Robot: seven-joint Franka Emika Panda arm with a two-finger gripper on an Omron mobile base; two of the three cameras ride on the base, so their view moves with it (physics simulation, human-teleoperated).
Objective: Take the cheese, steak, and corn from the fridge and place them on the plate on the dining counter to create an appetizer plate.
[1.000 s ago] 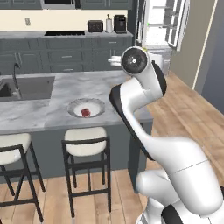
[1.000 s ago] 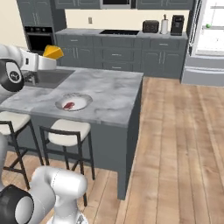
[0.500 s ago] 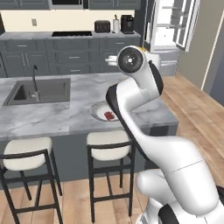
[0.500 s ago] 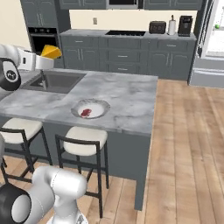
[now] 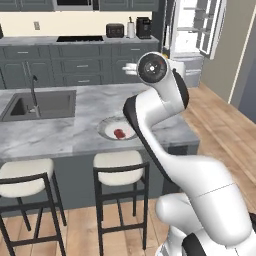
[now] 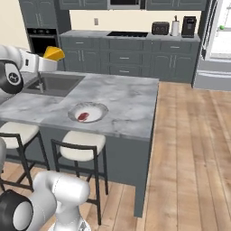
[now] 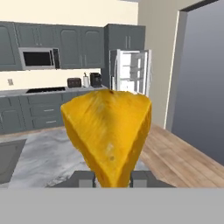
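My gripper [image 7: 113, 178] is pinched on the cheese [image 7: 108, 134], held high above the dining counter [image 6: 122, 97], short of the plate [image 6: 88, 112] and roughly in line with it. The steak [image 6: 83, 116] already lies on that plate (one item of three, by my count). The cheese is left to set down beside it. The corn I judge is yet to be fetched from the open fridge [image 5: 192, 30].
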